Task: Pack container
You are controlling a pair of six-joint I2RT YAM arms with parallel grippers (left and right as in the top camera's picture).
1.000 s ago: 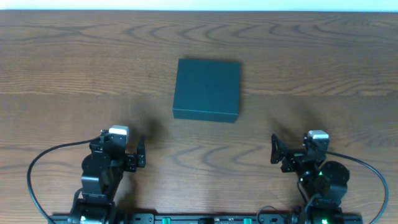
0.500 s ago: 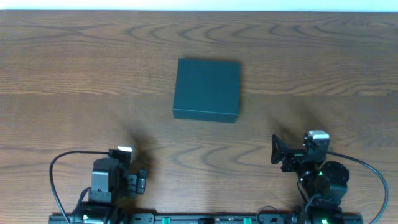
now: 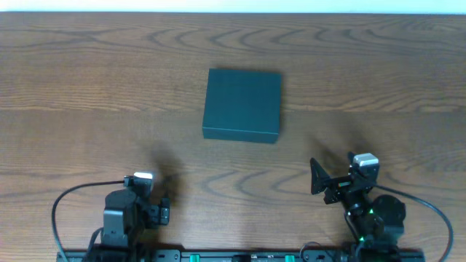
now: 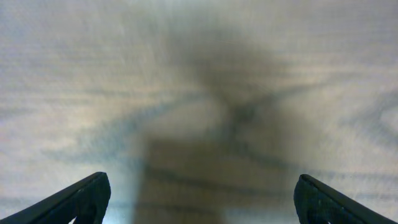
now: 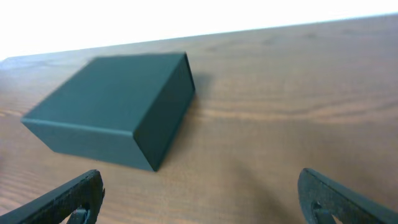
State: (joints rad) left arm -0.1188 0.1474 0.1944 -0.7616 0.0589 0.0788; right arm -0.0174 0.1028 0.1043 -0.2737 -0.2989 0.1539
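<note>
The left gripper point(image 3: 163, 209), at seven o'clock on the table point(image 3: 73, 87), stands with jaws wide apart, holding nothing. The container point(image 3: 242, 104), lid shut, sits just past centre toward twelve. The right gripper point(image 3: 317, 177), at five o'clock, is likewise spread and empty. We judge both arms parked; any further packing calls first for lifting the flap.

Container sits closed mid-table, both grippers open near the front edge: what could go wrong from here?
1. The container is shut flush; a finger prying at the lid may slide it across the table instead.
2. The left gripper camera sees only blurred wood, so it would approach blind.
3. Nothing to pack is in view.
</note>
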